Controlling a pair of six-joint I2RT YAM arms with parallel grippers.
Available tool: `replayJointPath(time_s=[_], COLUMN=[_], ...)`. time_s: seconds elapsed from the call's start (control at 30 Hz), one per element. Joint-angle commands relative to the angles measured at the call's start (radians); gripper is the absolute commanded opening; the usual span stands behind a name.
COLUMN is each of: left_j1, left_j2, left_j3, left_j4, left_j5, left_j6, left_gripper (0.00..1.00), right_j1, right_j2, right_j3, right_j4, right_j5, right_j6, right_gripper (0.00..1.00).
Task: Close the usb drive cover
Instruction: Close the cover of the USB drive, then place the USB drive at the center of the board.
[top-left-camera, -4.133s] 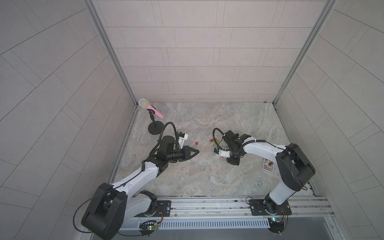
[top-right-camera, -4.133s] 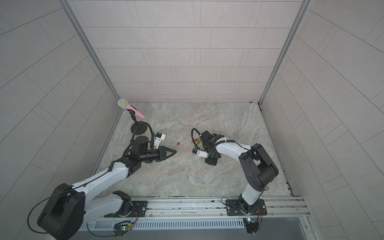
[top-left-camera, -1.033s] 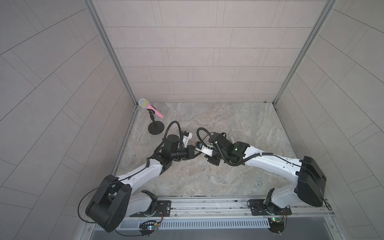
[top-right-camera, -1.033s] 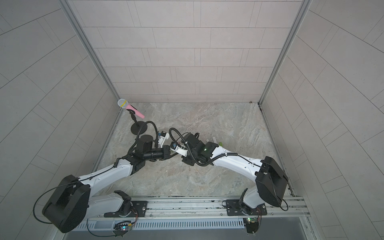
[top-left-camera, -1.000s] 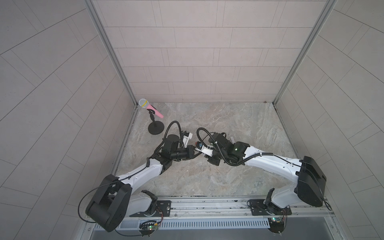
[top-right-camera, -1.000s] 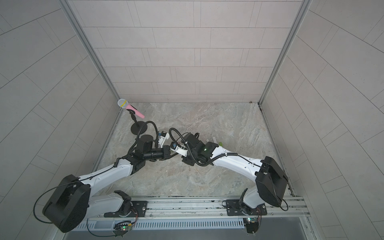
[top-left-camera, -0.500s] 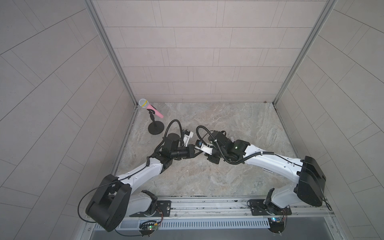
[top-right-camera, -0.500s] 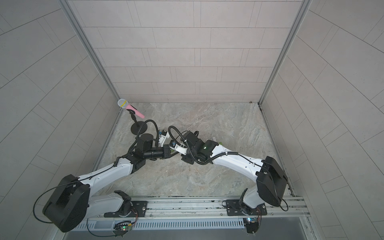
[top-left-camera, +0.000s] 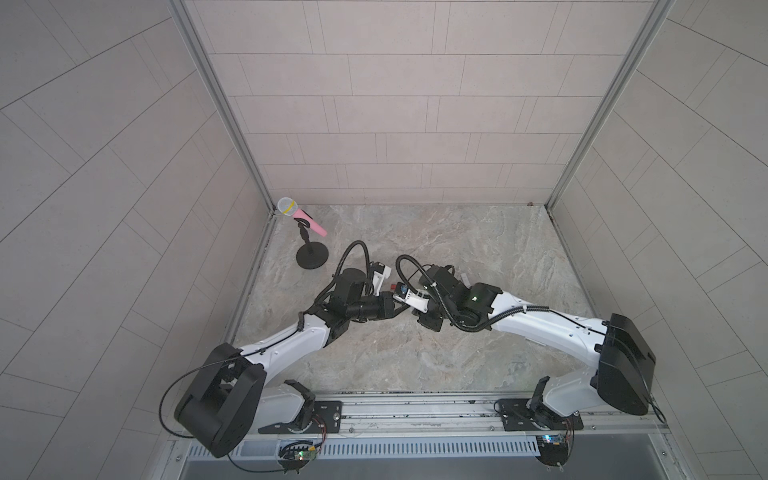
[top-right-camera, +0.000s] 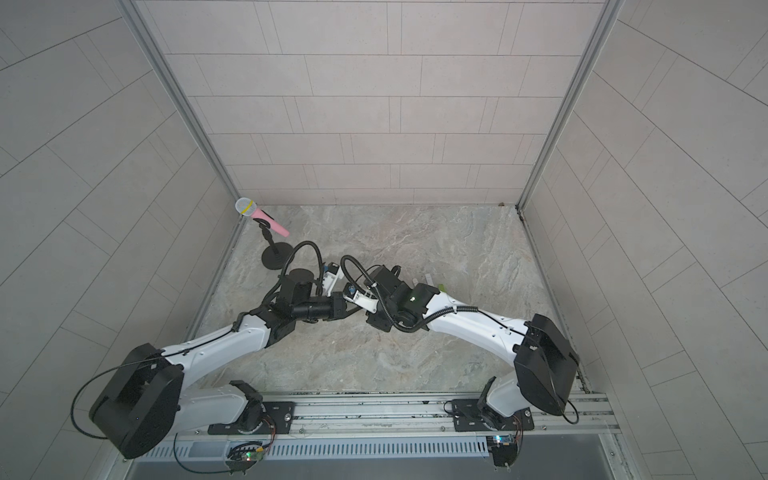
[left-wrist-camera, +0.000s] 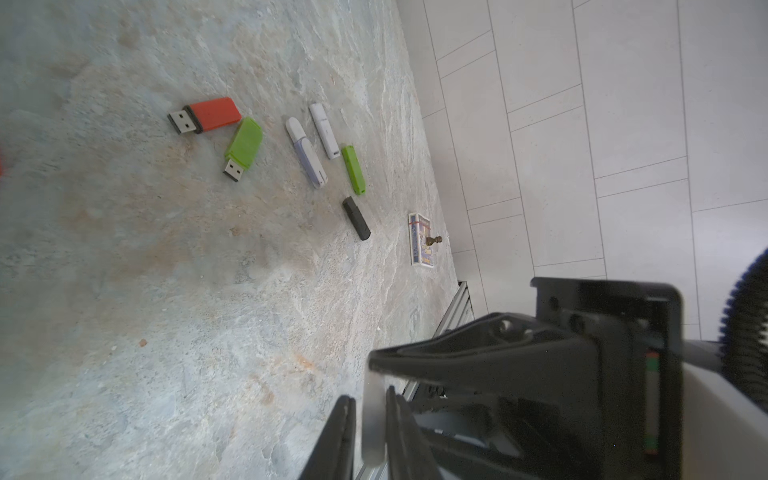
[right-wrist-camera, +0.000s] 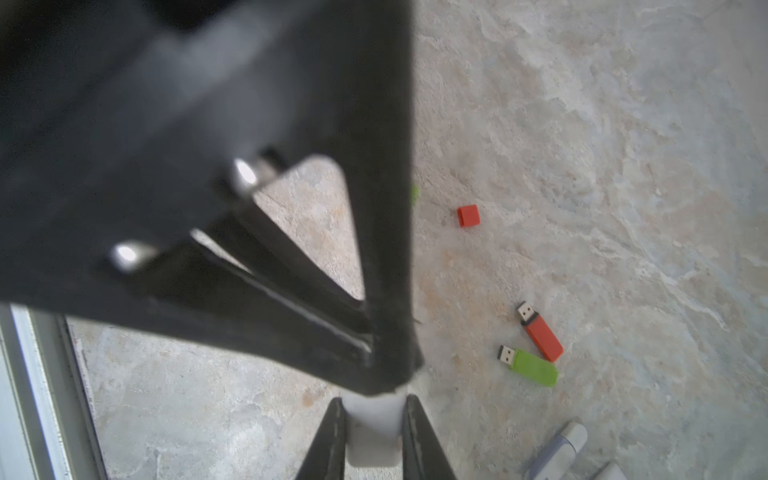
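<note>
The small white plastic usb drive (right-wrist-camera: 374, 440) is off the marble-patterned bench (top-left-camera: 457, 232), held in the air between the two arms near the middle of the workspace. The right gripper (right-wrist-camera: 372, 401) has its fingers (right-wrist-camera: 330, 436) drawn in narrow on the drive's two long sides, both touching it. The left gripper (left-wrist-camera: 368, 395) meets it head-on. Its fingers (left-wrist-camera: 340, 428) stand only slightly parted around a blurred pale strip (left-wrist-camera: 372, 419), which I take to be the cover end of the same drive. A sliver of gap shows on one side, so I cannot tell whether they press on it.

The drive looks light and rigid. Its smooth hard shell will not give under the pads, but it may slide or pivot between them. The cover is probably a friction fit, so it wants a straight push along the drive's long axis. A skewed push would more likely twist the body in the grip than seat the cover. The best hold is on the broad flat faces of the body, toward its rear half, leaving the cover end free. The cover is best pinched across its sides or pressed on its end face. Nothing seems fragile, though a crooked cover could jam.
</note>
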Motion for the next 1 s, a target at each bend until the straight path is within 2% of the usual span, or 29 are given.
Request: replayJointPath(time_s=[0.0, 0.1, 0.17, 0.27, 0.4, 0.5, 0.63, 0.83, 0.97], left_j1=[-0.007, 0.0, 0.001, 0.002, 0.004, 0.007, 0.018, 0.037, 0.047], left_j2=[-0.038, -0.069, -0.086, -0.124, -0.2, -0.271, -0.339, -0.351, -0.332], left_j3=[0.053, 0.054, 0.048, 0.033, -0.002, -0.007, -0.006, 0.0, 0.003], left_j4=[-0.131, -0.156, -0.167, -0.203, -0.216, -0.272, -0.344, -0.394, -0.403], left_j5=[-0.097, -0.168, -0.194, -0.246, -0.325, -0.406, -0.483, -0.506, -0.506], left_j6=[0.054, 0.054, 0.056, 0.066, 0.068, 0.088, 0.118, 0.134, 0.13], left_gripper=[0.4, 0.53, 0.56, 0.58, 0.59, 0.6, 0.63, 0.63, 0.63], right_j1=[-0.06, -0.122, -0.171, -0.235, -0.352, -0.366, -0.364, -0.365, -0.365], right_j2=[-0.094, -0.157, -0.166, -0.132, 0.016, 0.153, 0.246, 0.294, 0.302], right_j3=[-0.111, -0.217, -0.249, -0.21, -0.104, -0.012, 0.016, 0.035, 0.05], right_j4=[0.033, 0.024, 0.015, -0.05, -0.186, -0.312, -0.339, -0.358, -0.377], right_j5=[0.042, 0.006, -0.009, 0.014, -0.024, -0.002, 0.0, 0.041, 0.055], right_j6=[0.077, 0.155, 0.197, 0.259, 0.373, 0.368, 0.382, 0.395, 0.387], right_gripper=[0.18, 0.2, 0.2, 0.22, 0.21, 0.19, 0.2, 0.22, 0.29])
